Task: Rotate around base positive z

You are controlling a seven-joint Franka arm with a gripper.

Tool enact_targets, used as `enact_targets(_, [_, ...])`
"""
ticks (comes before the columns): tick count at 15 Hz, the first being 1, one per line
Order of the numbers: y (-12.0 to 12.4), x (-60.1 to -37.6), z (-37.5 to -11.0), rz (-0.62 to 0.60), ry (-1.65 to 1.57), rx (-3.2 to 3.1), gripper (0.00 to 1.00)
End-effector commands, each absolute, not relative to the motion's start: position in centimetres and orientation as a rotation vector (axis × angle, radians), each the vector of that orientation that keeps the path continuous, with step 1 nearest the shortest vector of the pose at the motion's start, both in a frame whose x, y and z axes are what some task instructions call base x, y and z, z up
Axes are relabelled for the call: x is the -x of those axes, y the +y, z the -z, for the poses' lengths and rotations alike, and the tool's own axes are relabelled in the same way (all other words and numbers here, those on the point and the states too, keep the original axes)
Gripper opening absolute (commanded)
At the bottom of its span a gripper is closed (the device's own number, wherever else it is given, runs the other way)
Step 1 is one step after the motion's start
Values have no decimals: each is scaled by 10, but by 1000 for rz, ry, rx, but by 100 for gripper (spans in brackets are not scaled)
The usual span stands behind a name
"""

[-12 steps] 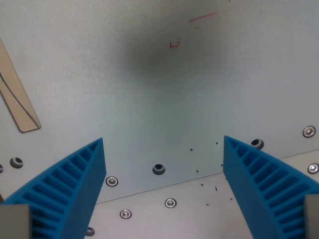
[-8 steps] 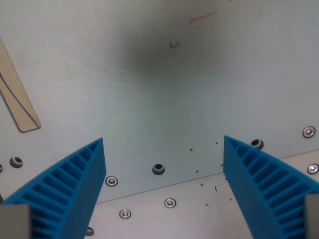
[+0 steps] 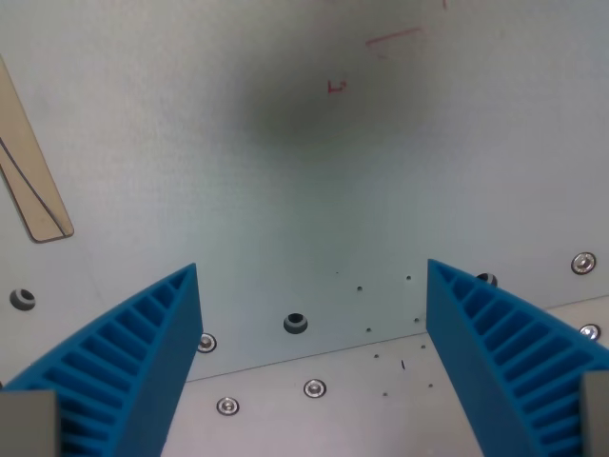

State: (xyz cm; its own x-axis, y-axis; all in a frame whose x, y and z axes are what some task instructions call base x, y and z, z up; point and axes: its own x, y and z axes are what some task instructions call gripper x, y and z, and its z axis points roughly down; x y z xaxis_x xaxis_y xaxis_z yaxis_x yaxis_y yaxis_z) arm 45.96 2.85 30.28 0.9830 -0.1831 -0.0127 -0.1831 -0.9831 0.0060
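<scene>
Screws point(image 3: 314, 388) and tape strip point(image 3: 33, 181) sit slightly shifted in frame since before, camera turning, blue fingers point(image 3: 133, 367) apart, empty.

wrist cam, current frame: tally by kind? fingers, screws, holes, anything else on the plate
Blue gripper fingers: 2
Silver screws: 5
Dark holes: 3 (one partly behind the finger on the wrist view's right)
Tan strip: 1
Total: 11
</scene>
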Motion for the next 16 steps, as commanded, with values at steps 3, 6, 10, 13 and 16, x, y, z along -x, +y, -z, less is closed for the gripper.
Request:
enact_targets(3, [28, -460, -305, 12, -60, -3135, 100])
enact_targets(6, [28, -460, -305, 12, 3, -3135, 100])
enact_targets(10, [28, -460, -305, 12, 86, -3134, 100])
enact_targets(13, [28, -460, -305, 12, 149, -3131, 100])
enact_targets(16, [28, -460, -305, 12, 212, -3127, 100])
